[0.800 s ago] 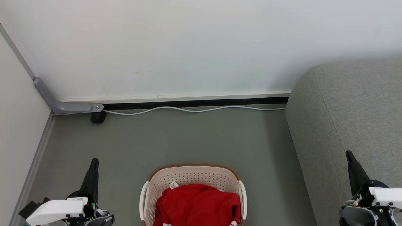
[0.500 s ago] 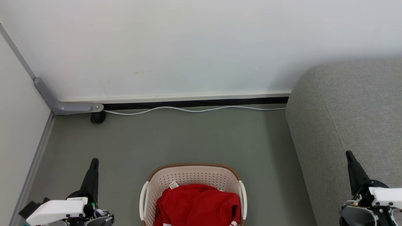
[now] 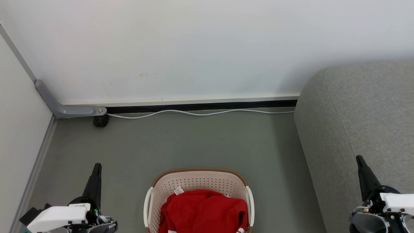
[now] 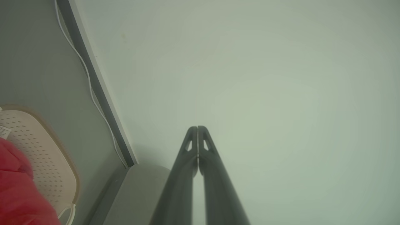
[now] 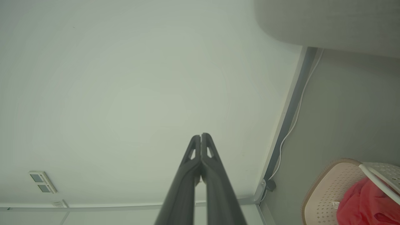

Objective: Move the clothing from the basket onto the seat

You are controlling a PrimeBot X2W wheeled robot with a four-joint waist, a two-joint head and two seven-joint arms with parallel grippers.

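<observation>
Bright red clothing [image 3: 203, 212] with a small white tag lies bunched in the cream basket [image 3: 197, 181] at the bottom centre of the head view. The grey sofa seat [image 3: 362, 123] rises on the right. My left gripper [image 3: 96, 166] is at the lower left, well left of the basket, shut with nothing in it. Its fingertips touch in the left wrist view [image 4: 197, 128], where the basket [image 4: 40, 150] and clothing [image 4: 15, 187] sit at the left edge. My right gripper [image 3: 358, 158] hangs shut and empty over the sofa's front; its wrist view [image 5: 201, 135] shows the basket [image 5: 328, 190] and clothing [image 5: 365, 203].
A white wall with a dark skirting strip runs behind the grey floor [image 3: 194, 142]. A white cable [image 3: 200, 112] lies along the skirting. A grey bracket and small black wheel [image 3: 101, 120] sit in the left corner beside a partition.
</observation>
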